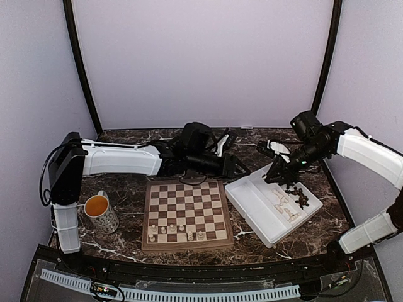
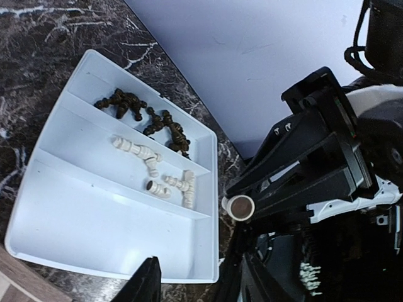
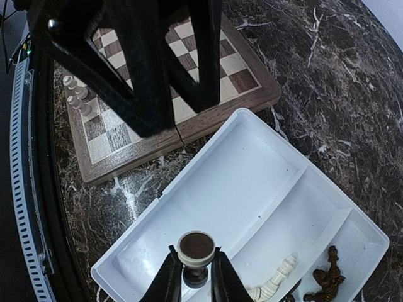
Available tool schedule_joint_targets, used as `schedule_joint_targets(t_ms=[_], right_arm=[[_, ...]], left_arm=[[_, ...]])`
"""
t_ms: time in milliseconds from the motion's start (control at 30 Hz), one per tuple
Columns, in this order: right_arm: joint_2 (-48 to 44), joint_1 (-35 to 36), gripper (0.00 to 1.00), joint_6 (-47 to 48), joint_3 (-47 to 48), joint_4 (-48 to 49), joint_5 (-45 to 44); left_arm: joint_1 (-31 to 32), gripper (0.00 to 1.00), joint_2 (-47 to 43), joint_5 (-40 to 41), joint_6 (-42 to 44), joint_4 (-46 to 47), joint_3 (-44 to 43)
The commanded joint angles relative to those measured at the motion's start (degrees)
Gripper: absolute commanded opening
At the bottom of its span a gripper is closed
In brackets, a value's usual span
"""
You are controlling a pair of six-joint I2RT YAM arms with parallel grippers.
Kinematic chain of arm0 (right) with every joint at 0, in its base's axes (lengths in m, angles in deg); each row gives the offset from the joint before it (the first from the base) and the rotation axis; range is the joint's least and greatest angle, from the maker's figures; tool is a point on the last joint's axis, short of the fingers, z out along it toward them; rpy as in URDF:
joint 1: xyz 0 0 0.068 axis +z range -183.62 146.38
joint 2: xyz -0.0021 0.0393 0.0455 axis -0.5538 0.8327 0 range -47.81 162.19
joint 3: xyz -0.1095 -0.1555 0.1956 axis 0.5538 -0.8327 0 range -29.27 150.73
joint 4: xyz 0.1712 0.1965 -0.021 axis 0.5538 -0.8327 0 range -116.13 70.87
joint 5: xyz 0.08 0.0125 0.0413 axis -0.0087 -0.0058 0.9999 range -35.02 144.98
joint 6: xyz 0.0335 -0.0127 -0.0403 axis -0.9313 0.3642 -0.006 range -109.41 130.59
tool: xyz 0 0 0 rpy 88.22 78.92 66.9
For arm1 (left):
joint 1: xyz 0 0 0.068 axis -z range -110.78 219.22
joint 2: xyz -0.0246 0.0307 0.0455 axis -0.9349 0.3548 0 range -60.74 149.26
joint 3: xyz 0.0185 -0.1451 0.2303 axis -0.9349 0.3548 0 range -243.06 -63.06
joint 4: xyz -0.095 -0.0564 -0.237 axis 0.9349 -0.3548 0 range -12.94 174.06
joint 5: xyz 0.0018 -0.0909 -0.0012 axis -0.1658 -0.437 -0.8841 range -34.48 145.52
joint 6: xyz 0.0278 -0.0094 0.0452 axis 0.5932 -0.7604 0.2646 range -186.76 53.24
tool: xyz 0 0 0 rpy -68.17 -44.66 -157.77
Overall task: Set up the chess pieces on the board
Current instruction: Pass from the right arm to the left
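Right hand point(image 3: 194, 263) is pinching one cream piece point(image 3: 196, 246) by its stem, its two fingers closing narrowly on either side, with the piece's round brown felted base pointing up at the wrist camera. It is hanging clear above the white tray point(image 1: 252, 202), and in the right wrist view it is showing over the tray's widest compartment, near one corner.

Left hand point(image 2: 189, 284) is standing partly open with nothing between its fingers. It is reaching across the far side of the board point(image 1: 186, 244) toward the tray, close to the right hand and not touching it.

Lying in the tray's narrow outer compartment are the dark pieces point(image 2: 146, 118), tumbled together in a loose line. More cream pieces point(image 2: 153, 168) are lying on their sides in the middle compartment beside them.

Sitting flat on the dark marbled bench point(image 1: 126, 189), the board is at the centre, just left of the tray, which is resting at an angle to it. A handful of cream pieces point(image 1: 191, 234) is standing upright on the board's two nearest rows, toward the middle and left. A mug point(image 1: 102, 212) with an orange inside is standing on the bench left of the board.
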Motion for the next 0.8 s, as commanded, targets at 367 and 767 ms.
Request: schedule_joint_targets(t_ms=[367, 767], right_arm=[[4.64, 7.23, 0.14, -1.56, 6.23, 2.69, -5.70], [4.35, 8.43, 0.14, -2.39, 5.92, 3.42, -7.34]], left_arm=[[0.47, 0.47, 2.04, -9.09, -10.97, 12.84, -0.14], [0.47, 0.46, 3.52, -6.36, -11.12, 7.95, -1.26]])
